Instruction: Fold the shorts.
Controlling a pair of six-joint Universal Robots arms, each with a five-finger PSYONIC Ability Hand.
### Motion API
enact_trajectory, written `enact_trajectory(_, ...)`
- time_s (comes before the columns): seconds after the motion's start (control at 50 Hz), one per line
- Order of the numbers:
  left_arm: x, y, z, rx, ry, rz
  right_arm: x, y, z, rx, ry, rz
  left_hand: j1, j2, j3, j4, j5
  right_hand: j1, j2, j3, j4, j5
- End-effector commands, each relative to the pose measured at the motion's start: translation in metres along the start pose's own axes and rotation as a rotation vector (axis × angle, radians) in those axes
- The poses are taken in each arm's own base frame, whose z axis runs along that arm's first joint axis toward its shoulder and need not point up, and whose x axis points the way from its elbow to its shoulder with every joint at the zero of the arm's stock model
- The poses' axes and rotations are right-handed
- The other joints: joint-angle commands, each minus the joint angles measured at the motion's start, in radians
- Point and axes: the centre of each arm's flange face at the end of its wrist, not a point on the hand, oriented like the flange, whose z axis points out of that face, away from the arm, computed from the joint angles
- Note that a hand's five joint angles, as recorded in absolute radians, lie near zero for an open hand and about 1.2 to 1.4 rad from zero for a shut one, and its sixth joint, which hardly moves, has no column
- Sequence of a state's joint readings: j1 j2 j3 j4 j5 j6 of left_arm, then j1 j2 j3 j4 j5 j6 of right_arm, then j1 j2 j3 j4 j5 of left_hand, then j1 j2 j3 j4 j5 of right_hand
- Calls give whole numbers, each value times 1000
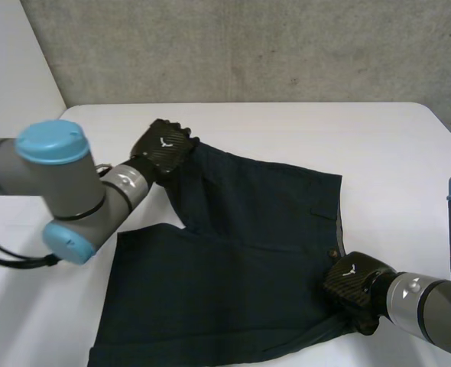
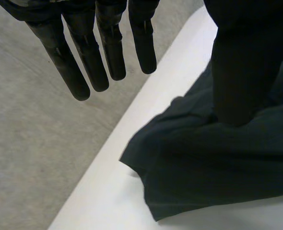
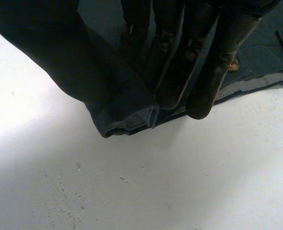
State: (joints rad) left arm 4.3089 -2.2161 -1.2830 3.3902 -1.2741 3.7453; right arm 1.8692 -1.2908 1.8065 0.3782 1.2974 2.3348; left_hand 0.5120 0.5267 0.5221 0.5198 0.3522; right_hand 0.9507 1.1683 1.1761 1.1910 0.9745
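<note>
Navy cloth, one pair of shorts [image 1: 241,252], lay spread across the middle of the white tabletop [image 1: 378,145], with two robot hands at its edges. The left robot hand [image 1: 163,147] was at the far left corner of the shorts, its fingers [image 2: 84,62] straight and clear of the cloth, its thumb above it, gripping nothing. The right robot hand [image 1: 350,281] was at the near right edge, pinching a fold of that edge between thumb and fingers.
</note>
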Motion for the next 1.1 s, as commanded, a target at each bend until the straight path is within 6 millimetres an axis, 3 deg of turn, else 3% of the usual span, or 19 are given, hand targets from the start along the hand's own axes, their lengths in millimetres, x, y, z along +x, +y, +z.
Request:
enact_trajectory(0.02, 12, 40, 43, -50, 58, 15, 0, 2, 5, -5, -4, 2, 124, 109, 114, 116, 109, 446, 228, 220, 205, 247)
enact_trajectory(0.16, 23, 60, 52, -114, 108, 33, 2, 4, 10, -4, 8, 1, 456, 441, 445, 448, 441, 446, 228, 220, 205, 247)
enact_trajectory(0.26, 18, 63, 53, -149, 86, 38, 2, 4, 11, -5, 7, 1, 884, 869, 874, 876, 869, 446, 228, 220, 205, 247)
enact_trajectory(0.4, 0, 69, 46, -293, -84, 50, 3, 4, 12, -5, 8, 3, 884, 870, 874, 876, 870, 446, 228, 220, 205, 247)
enact_trajectory(0.46, -9, 65, 33, -369, -151, 51, 2, 4, 11, -5, 7, 3, 884, 870, 874, 876, 870, 446, 228, 220, 205, 247)
enact_trajectory(0.64, -5, 59, 1, -497, -173, 56, 2, 4, 11, -4, 6, 14, 884, 870, 874, 876, 870, 446, 228, 220, 205, 247)
enact_trajectory(0.78, -4, 51, -2, -487, -176, 57, 1, 3, 11, -2, 7, 15, 884, 870, 874, 876, 870, 446, 228, 220, 205, 247)
enact_trajectory(0.84, -3, 51, -2, -490, -175, 50, 1, 3, 11, 0, 6, 17, 721, 706, 711, 713, 706, 446, 228, 220, 205, 247)
enact_trajectory(0.86, -3, 51, -3, -492, -175, 45, 1, 3, 11, 1, 6, 17, 616, 601, 605, 608, 601, 446, 228, 220, 205, 247)
enact_trajectory(0.88, -2, 51, -5, -504, -176, 34, 1, 3, 11, 1, 6, 17, 356, 341, 346, 348, 341, 446, 228, 220, 205, 247)
enact_trajectory(0.92, -3, 47, -10, -522, -186, 14, 1, 2, 10, 3, 8, 20, 257, 242, 246, 249, 242, 446, 228, 220, 205, 247)
enact_trajectory(0.96, -9, 37, -15, -514, -211, -12, 2, 2, 10, 7, 9, 28, 184, 169, 173, 176, 169, 446, 228, 220, 205, 247)
enact_trajectory(1.0, -16, 24, -22, -494, -232, -55, 4, 0, 11, 20, 19, 44, -30, -45, -40, -38, -45, 446, 228, 220, 205, 247)
enact_trajectory(1.06, -23, 9, -34, -465, -253, -108, 8, -2, 13, 43, 41, 74, -72, -87, -83, -80, -87, 446, 228, 220, 205, 247)
enact_trajectory(1.1, -29, -10, -54, -423, -256, -178, 10, -3, 14, 53, 50, 87, -87, -102, -97, -95, -102, 446, 228, 220, 205, 247)
